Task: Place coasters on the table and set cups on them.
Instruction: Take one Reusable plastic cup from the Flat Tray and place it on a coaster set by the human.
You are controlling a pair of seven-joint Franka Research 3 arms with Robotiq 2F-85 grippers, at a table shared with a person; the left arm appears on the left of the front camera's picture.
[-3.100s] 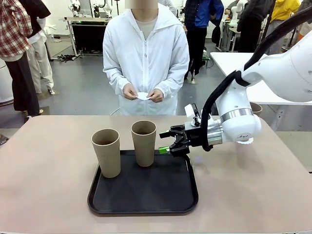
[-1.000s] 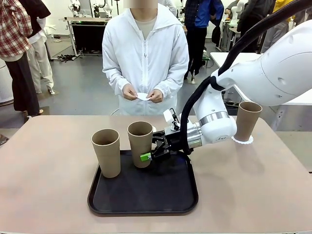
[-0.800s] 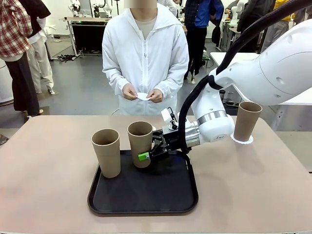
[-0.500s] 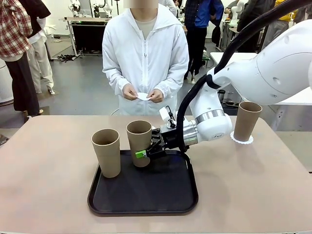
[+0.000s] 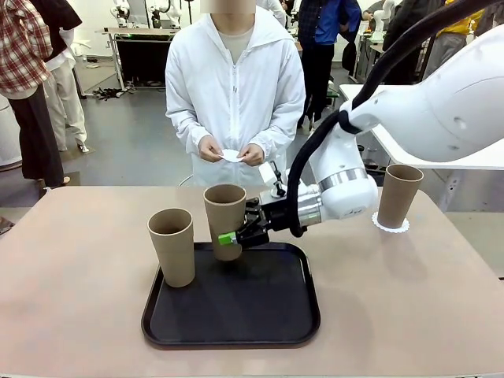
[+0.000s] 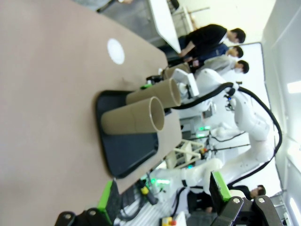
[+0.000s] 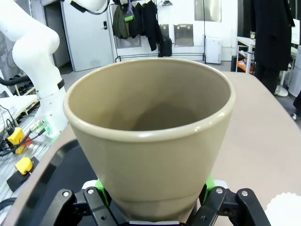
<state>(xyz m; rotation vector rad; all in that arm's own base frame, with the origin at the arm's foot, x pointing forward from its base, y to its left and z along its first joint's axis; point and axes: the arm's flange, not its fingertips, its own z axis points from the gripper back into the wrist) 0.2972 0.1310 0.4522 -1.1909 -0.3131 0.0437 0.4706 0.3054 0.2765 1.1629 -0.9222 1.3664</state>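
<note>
The right gripper (image 5: 231,237) pinches the lower wall of one cup (image 5: 224,216), a green pad pressed on either side. That cup leans slightly at the twelve o'clock edge of the black tray (image 5: 236,315), its base seemingly just clear of it. A second cup (image 5: 172,246) stands upright at the tray's ten o'clock. A third cup (image 5: 398,195) sits on a coaster (image 5: 391,227) on the table (image 5: 79,299), at two o'clock from the tray. The person's hands (image 5: 211,150) hold another coaster (image 5: 230,155). The left gripper (image 6: 163,195) has its fingers spread wide
</note>
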